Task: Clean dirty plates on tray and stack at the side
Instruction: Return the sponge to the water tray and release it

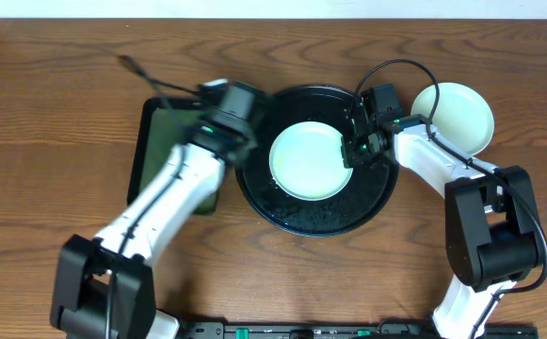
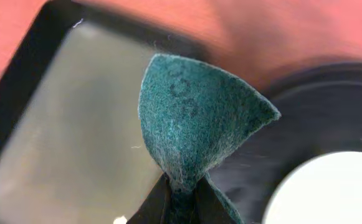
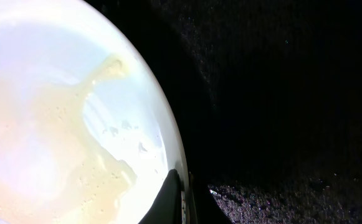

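A pale mint-green plate (image 1: 309, 160) lies on the round black tray (image 1: 292, 212). Its inside carries a yellowish smear in the right wrist view, where the plate (image 3: 62, 112) fills the left side. My right gripper (image 3: 182, 194) is shut on the plate's right rim, also seen from overhead as the right gripper (image 1: 352, 151). My left gripper (image 2: 181, 202) is shut on a folded green scouring pad (image 2: 196, 118), held above the gap between the rectangular tray (image 2: 62, 130) and the round tray (image 2: 336, 106). From overhead, the left gripper (image 1: 235, 105) sits at the round tray's left edge.
A second pale plate (image 1: 454, 115) rests on the wooden table to the right of the round tray. The dark-green rectangular tray (image 1: 160, 141) lies to the left, partly under my left arm. Shiny droplets speckle the round tray's surface (image 3: 330, 199).
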Robot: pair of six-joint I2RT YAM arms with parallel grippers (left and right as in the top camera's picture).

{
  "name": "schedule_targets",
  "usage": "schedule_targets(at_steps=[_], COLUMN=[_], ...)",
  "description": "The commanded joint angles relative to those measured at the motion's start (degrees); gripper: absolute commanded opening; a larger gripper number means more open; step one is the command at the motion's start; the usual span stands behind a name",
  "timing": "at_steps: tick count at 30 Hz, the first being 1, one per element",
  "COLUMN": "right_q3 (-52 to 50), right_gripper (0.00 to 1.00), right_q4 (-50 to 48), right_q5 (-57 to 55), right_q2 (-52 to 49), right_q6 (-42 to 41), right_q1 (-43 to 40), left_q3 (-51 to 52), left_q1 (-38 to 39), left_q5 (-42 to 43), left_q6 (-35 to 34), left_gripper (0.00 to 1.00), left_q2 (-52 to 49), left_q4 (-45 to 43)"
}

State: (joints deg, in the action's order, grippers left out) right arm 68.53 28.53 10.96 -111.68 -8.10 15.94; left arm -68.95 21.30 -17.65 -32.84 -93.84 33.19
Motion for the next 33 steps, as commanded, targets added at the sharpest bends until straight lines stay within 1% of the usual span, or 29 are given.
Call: schedule_targets(at_steps=[1, 5, 7, 14, 16, 17, 19, 22, 24, 26, 28, 29, 30, 31, 33], right_q3=[-1.3, -1.7, -1.8, -1.9, -1.9, -1.9, -1.9, -1.3, -0.3, 1.2, 3.3, 4.5, 6.0, 6.9, 9.3], right_gripper=[0.01, 0.01, 0.01, 0.01, 0.01, 0.01, 0.01, 0.01, 0.01, 0.01, 0.01, 0.01, 0.01, 0.01, 0.01], right_q4=[1.1, 0.3, 0.0, 0.2, 0.2, 0.0, 0.0, 0.2, 1.1, 2.6, 5.0, 6.2, 7.7, 8.6, 10.9], right_q5=[-2.6, -2.6, -2.6, -2.6, -2.6, -2.6, -2.6, -2.7, -3.7, -5.0, -7.0, -8.1, -9.4, -10.7, -16.2], right_q2=[-2.7, -2.7, -2.7, -2.7, -2.7, -2.7, -2.6, -2.2, -1.4, -0.2, 1.6, 2.5, 3.7, 4.4, 6.8], right_q6=[0.4, 0.4, 0.4, 0.4, 0.4, 0.4, 0.4, 0.5, 0.5, 0.5, 0.5, 0.9, 1.9, 2.4, 3.0], right_q1=[0.7, 0.7, 0.7, 0.7, 0.7, 0.7, 0.7, 0.7, 0.7, 0.7, 0.7, 0.7, 1.0, 1.3, 2.5], left_q3=[0.4, 0.4, 0.4, 0.4, 0.4, 0.4, 0.2, -0.3, -0.4, -0.4, -0.4, -0.4, -0.4, -0.4, -0.4], left_q1=[-7.8, -14.4, -16.3, -21.7, -22.8, -23.1, -23.8, -23.9, -23.9, -23.9, -23.9, -23.9, -23.9, -23.9, -23.9], left_q5=[8.3, 15.0, 15.2, 15.1, 15.1, 15.1, 15.1, 15.3, 15.8, 15.8, 15.8, 15.8, 15.8, 15.8, 15.7], left_q6=[4.4, 9.3, 10.1, 10.1, 10.1, 10.1, 10.1, 10.1, 10.1, 10.1, 10.1, 10.1, 10.1, 10.1, 10.1], left_gripper=[0.08, 0.08, 0.09, 0.09, 0.24, 0.28, 0.32, 0.33, 0.36, 0.41, 0.48, 0.5, 0.55, 0.57, 0.65], left_q2=[-1.1, -3.6, -5.5, -12.9, -13.6, -13.5, -12.8, -10.6, -8.2, -5.3, -2.0, -0.7, 0.7, 1.7, 3.7], left_q4=[1.8, 2.1, 2.1, 0.3, 0.2, 0.2, 0.2, 0.4, 0.4, 0.4, 0.4, 0.4, 0.4, 0.4, 0.4])
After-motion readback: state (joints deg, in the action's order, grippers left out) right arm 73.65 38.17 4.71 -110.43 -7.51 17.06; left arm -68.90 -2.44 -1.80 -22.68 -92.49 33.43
